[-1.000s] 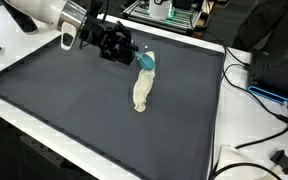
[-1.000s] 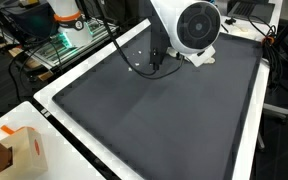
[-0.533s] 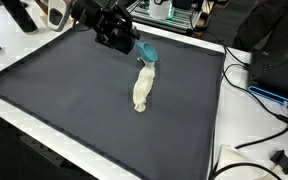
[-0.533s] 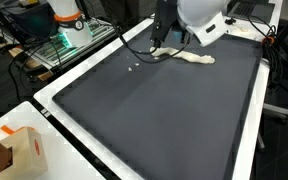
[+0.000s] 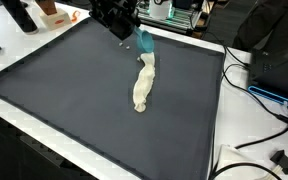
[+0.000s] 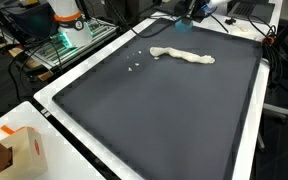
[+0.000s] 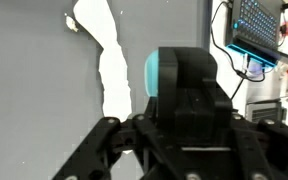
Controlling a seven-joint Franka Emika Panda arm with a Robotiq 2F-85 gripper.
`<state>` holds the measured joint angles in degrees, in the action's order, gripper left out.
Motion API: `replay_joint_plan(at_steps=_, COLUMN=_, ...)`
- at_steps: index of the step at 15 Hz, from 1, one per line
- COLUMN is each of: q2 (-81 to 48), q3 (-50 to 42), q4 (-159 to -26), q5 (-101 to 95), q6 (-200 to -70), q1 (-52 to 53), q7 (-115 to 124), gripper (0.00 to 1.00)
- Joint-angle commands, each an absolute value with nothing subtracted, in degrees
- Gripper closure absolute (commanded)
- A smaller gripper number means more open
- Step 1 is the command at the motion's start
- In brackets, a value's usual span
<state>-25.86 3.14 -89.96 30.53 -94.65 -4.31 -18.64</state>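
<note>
The gripper [image 5: 134, 33] hung at the far edge of the mat [image 5: 54, 95], pinching a teal cup [image 5: 147, 44]; pale strip [image 5: 142, 85] just nearer, open mat all around.

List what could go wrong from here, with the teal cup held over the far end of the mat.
1. The gripper holds the teal cup above one end of the whitish pile. Anything left inside could spill wider over the dark mat.
2. It is close to the mat's far edge, by the equipment rack. A further swing might hit it.
3. Loose crumbs lie apart from the pile, so the material seems to scatter easily.
</note>
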Motion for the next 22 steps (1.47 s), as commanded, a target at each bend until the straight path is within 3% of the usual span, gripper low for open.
replay_joint_plan(at_steps=1, q2=-22.89, q3=2.23, q4=-90.88, q5=22.79, q6=-96.62, q1=-1.2, q7=-10.07, gripper=0.75)
replay_joint_plan(at_steps=12, q2=-20.87, q3=2.45, q4=-89.52, q5=1.67, q6=-95.04, q1=5.22, q7=3.95, gripper=0.75)
replay_joint_plan(at_steps=13, q2=-22.22, q3=3.03, q4=-88.78, q5=4.86, q6=-96.17, q1=3.89, q7=2.37, gripper=0.5)
replay_joint_plan(at_steps=19, q2=-21.97, q3=3.01, q4=-88.72, q5=3.01, q6=-96.07, q1=4.62, q7=3.09, gripper=0.5)
replay_joint_plan(at_steps=20, q2=-21.97, q3=2.99, q4=-88.72, q5=3.01, q6=-96.07, q1=4.61, q7=3.1, gripper=0.75)
replay_joint_plan(at_steps=22, q2=-23.12, q3=2.26, q4=-87.94, q5=-1.12, q6=-95.33, q1=6.77, q7=8.07, gripper=0.75)
